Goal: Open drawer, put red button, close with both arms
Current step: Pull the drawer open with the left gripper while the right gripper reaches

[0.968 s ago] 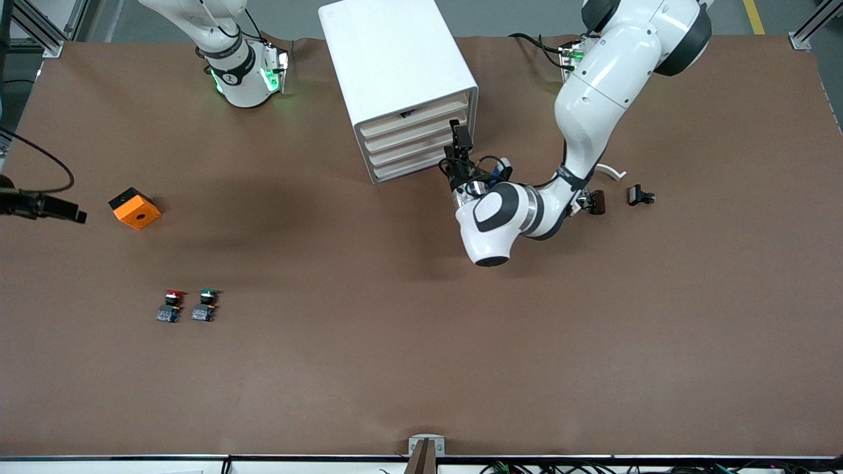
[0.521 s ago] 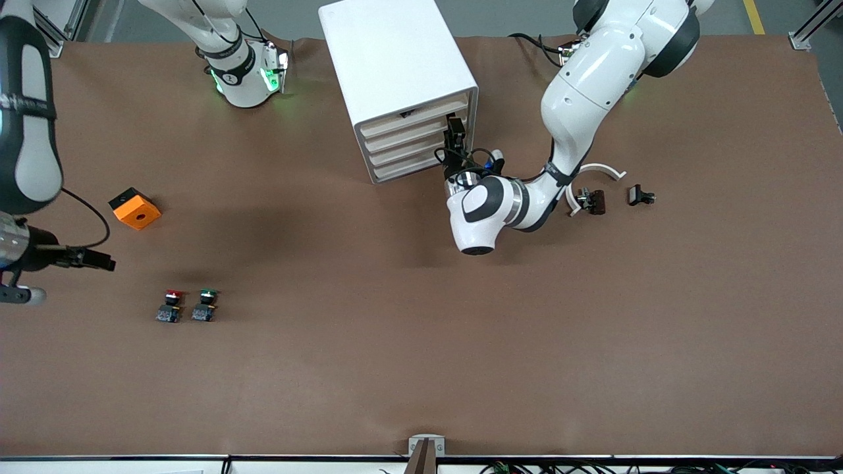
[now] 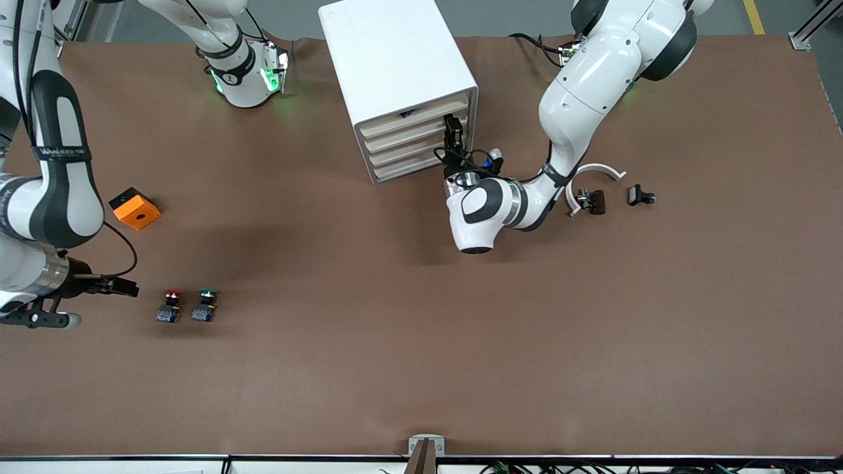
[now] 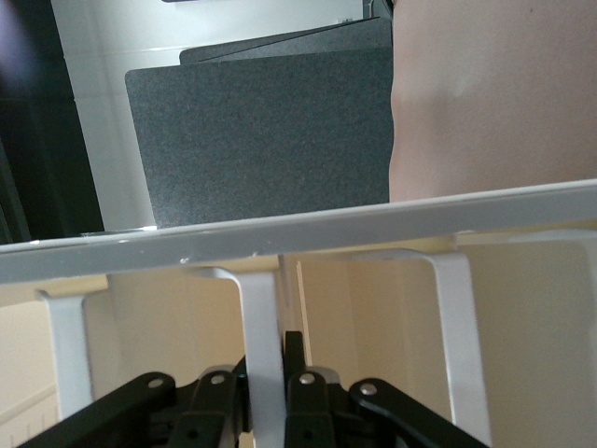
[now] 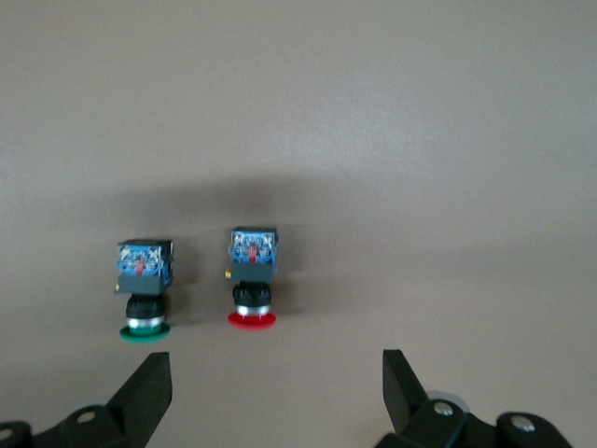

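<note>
The white cabinet (image 3: 395, 59) stands at the back with its four cream-fronted drawers (image 3: 408, 141) all pushed in. My left gripper (image 3: 454, 135) is at the drawer fronts, at the cabinet's corner toward the left arm's end. In the left wrist view my left gripper (image 4: 270, 373) is shut on a white drawer handle (image 4: 261, 317). The red button (image 3: 171, 305) lies beside the green-capped one (image 3: 205, 305). My right gripper (image 3: 125, 288) is open and empty, still well above the table, short of the red button. The right wrist view shows the red button (image 5: 253, 280) just ahead of my open right gripper (image 5: 277, 383).
An orange cube (image 3: 134, 209) lies farther from the front camera than the buttons. The green-capped switch (image 5: 145, 289) sits close beside the red one. Small black parts (image 3: 593, 201) and a white curved piece (image 3: 596, 169) lie toward the left arm's end.
My right arm has swung in from the table's end and is bringing its gripper down toward the red button. My left gripper has closed in slightly on the drawer front.
</note>
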You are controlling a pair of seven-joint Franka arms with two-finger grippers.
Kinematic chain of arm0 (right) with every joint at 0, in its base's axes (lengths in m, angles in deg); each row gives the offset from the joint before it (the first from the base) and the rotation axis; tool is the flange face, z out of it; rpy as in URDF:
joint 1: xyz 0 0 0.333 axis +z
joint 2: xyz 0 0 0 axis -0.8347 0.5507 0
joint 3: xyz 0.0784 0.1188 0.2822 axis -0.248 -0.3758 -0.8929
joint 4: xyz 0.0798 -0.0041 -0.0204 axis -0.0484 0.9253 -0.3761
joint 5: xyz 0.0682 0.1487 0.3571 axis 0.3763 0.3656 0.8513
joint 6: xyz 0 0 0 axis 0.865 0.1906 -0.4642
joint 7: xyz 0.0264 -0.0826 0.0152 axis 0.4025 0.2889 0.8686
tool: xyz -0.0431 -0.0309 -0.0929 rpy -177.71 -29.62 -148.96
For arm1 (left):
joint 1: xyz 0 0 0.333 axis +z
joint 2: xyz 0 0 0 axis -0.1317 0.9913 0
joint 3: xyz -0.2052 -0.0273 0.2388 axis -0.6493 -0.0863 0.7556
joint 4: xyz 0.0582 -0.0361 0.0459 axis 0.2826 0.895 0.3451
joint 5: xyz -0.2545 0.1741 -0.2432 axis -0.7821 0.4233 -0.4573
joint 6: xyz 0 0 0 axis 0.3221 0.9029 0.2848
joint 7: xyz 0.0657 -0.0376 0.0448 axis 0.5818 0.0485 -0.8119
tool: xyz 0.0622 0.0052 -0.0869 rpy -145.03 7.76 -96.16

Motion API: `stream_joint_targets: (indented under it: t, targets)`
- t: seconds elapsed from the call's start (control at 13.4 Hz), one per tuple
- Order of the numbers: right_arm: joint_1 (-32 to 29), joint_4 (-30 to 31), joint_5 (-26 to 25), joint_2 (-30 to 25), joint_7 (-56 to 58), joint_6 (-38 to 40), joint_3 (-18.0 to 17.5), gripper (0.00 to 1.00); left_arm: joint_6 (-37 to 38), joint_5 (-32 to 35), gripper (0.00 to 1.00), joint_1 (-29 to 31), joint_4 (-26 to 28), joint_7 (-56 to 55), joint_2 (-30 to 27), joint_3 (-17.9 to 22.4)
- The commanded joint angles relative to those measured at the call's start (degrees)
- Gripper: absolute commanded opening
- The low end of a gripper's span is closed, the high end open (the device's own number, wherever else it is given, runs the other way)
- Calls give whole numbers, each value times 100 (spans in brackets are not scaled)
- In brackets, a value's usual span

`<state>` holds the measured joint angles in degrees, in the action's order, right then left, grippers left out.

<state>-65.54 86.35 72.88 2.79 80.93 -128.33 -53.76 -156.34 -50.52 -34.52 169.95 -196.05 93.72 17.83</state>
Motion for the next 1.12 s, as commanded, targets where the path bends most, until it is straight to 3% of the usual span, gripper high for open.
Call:
stream_joint_targets:
  t: [0.0, 0.6, 1.04]
  targets:
    - [43, 257, 17, 130, -17, -569, -7, 100, 114, -127, 10, 198, -86, -65, 12, 16]
    - [210, 327, 228, 684, -341, -1432, -24, 100, 35, -66, 10, 1033, -473, -30, 12, 131]
    - [201, 389, 228, 886, -333, -1942, -24, 100, -79, -57, 18, 1403, -640, 23, 12, 131]
